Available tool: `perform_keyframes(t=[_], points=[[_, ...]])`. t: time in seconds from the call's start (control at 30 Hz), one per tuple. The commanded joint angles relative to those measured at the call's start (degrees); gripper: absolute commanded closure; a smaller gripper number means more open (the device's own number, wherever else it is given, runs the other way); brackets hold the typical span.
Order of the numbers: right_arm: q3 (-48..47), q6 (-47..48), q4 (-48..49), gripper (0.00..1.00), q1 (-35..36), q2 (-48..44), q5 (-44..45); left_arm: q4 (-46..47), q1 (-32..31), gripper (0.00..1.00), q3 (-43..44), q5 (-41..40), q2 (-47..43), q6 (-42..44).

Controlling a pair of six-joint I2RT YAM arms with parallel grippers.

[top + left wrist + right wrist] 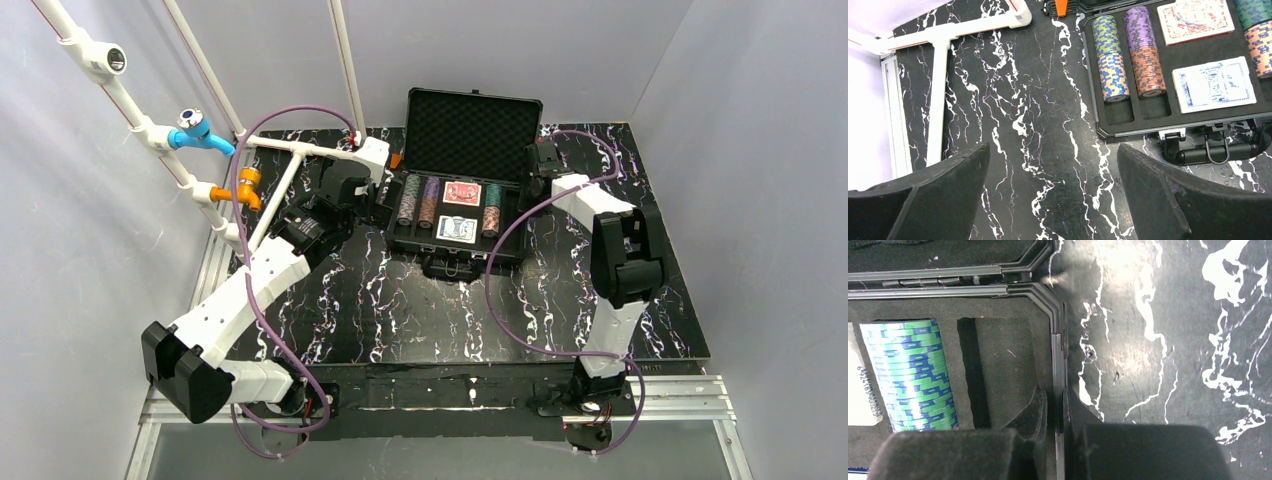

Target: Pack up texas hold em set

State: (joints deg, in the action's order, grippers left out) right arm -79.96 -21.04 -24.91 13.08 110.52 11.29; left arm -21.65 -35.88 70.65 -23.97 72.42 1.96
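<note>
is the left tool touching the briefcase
Apart. Left wrist view: the left tool is open, and a strip of marbled table shows between its fingers and the briefcase.

black briefcase [507,243], red-backed deck [462,193], blue-backed deck [457,229], white-veined black table [400,310].

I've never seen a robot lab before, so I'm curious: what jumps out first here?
An open black briefcase sits at the far middle of the table, its foam tray holding rows of striped poker chips, a red-backed deck and a blue-backed deck. The right gripper pinches its right rim. The left gripper hangs open beside it.
</note>
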Motion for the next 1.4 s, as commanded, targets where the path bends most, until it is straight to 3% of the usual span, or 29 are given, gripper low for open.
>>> perform_keyframes(t=[0.0,0.37,0.43,0.6,0.7,0.9,1.13,1.37], points=[[7.21,-4.98,-5.59,0.99,-2.69,-5.2,8.13,0.56,-0.34,0.02,-0.35,-0.39,0.16,0.42],[25.79,-13.59,-0.93,0.99,-2.73,-20.99,0.31,0.53,-1.39,0.02,-0.47,-1.15,-0.35,1.18],[28.15,-14.02,-0.02,0.95,-2.76,-23.87,-1.27,0.66,-1.38,0.02,-0.52,-1.33,-0.6,1.13],[27.53,-10.96,-1.52,0.29,-2.81,-28.51,-0.53,0.54,-1.47,0.02,-0.3,-0.96,-1.05,1.12],[24.54,-7.82,-2.37,0.12,-2.81,-29.37,-0.82,0.56,-1.48,0.02,-0.42,-1.35,-1.52,1.25],[15.49,-1.73,-3.57,0.06,-2.83,-29.31,0.0,0.73,-1.47,0.02,-0.46,-2.12,-1.55,1.47],[5.73,-0.16,1.75,0.02,-4.73,-28.79,0.61,0.73,-1.48,0.02,-0.43,-3.11,-2.24,1.26],[-12.32,-2.91,1.53,0.03,-11.89,-19.17,-2.68,0.84,-1.48,0.02,-0.44,-3.25,-2.01,1.44]])
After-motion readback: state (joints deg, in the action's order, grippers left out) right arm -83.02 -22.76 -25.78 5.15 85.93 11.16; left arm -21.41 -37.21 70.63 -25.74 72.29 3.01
